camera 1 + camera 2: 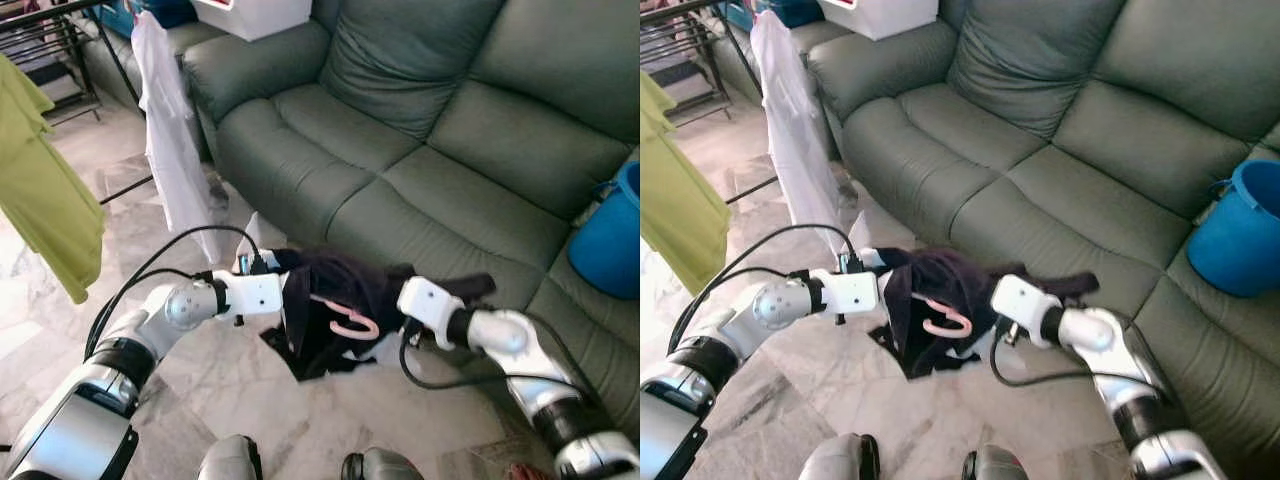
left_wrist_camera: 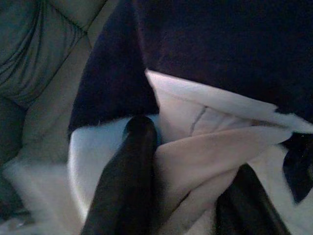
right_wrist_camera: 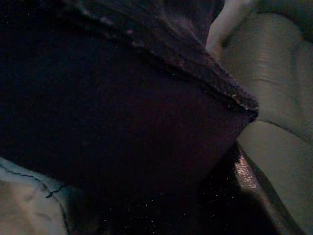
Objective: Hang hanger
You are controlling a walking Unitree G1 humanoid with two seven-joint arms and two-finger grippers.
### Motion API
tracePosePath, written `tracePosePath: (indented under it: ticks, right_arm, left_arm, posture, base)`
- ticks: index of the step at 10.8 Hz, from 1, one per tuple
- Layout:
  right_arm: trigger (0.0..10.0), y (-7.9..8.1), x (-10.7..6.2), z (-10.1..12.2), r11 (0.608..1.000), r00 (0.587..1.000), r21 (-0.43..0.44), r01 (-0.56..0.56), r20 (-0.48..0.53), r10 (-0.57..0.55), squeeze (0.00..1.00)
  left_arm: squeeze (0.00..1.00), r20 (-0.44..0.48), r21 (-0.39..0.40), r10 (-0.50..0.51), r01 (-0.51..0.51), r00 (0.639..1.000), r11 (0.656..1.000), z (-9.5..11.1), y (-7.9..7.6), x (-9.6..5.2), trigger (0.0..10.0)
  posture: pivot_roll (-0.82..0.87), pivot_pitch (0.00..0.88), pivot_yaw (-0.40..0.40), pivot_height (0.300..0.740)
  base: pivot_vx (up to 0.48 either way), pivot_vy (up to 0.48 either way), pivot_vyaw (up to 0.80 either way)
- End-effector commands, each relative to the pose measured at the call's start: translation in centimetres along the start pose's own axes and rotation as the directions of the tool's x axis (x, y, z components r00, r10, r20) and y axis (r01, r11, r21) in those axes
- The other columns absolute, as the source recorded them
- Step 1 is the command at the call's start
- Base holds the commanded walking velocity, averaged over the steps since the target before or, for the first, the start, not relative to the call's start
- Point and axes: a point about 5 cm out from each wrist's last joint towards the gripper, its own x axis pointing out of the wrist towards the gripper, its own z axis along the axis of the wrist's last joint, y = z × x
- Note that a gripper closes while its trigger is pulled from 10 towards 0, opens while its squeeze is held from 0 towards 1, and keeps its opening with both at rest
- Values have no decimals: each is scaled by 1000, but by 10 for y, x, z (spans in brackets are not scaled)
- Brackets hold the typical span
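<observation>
pink hanger (image 1: 345, 320) poking out of a dark garment (image 1: 330, 290) held up between both arms in front of the green sofa (image 1: 430, 150), left gripper (image 2: 190, 196) pinching the garment's pale lining up close, right gripper buried in dark fabric, can't tell its grip, blue bucket (image 1: 1240, 235) on the sofa

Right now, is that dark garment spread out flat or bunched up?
Bunched up. The dark garment hangs crumpled between the left gripper and right gripper, folds drooping above the floor, with a pink hanger hook showing against it.

Green sofa (image 1: 430, 150), blue bucket (image 1: 1238, 232) on its seat, white garment (image 1: 170, 130), perhaps a rack (image 1: 45, 45).
</observation>
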Motion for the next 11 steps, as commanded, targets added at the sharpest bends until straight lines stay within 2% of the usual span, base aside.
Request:
tracePosePath:
  ticks: [1,4,5,7,8,9,10,11]
  right_arm:
    - [0,-6,-3,3,998,998,-3,56,10,-56,0]
    - [0,-9,-2,3,992,992,29,125,-2,-125,0]
    - [0,-13,-2,2,976,979,68,205,-16,-205,0]
    - [0,-17,-1,1,914,933,196,356,-27,-358,0]
    - [0,-18,0,3,835,888,329,442,-29,-458,0]
    - [0,-18,0,4,742,841,448,498,-42,-539,0]
    - [0,-15,2,5,665,803,527,529,-58,-593,0]
    - [0,-9,6,11,605,782,600,523,-56,-621,0]
  left_arm:
    - [1000,-5,-18,35,-35,999,999,-3,3,-4,10000]
    - [1000,-17,-9,52,-52,999,999,-5,6,-6,10000]
    - [1000,-8,-29,80,-80,997,996,-7,6,-9,10000]
    - [1000,16,-83,165,-163,986,983,-12,1,-18,10000]
    - [1000,-21,-206,274,-272,962,940,-20,0,-24,10000]
    - [1000,-81,-343,395,-398,915,851,-26,0,-27,10000]
    - [1000,-126,-437,485,-487,866,756,-28,-2,-29,10000]
    - [1000,-198,-557,547,-553,813,620,-32,-10,-30,10000]
  posture:
    - [-88,66,-39,740]
    - [-84,68,-39,740]
    - [-85,68,-41,740]
    - [-90,66,-37,740]
    - [-90,63,-33,740]
    - [-90,63,-33,740]
    - [-88,58,-30,740]
    - [-87,56,-27,740]
  base:
    - [0,0,0]
    - [0,0,0]
    - [0,0,0]
    - [0,0,0]
    - [0,0,0]
    - [0,0,0]
    - [0,0,0]
    - [0,0,0]
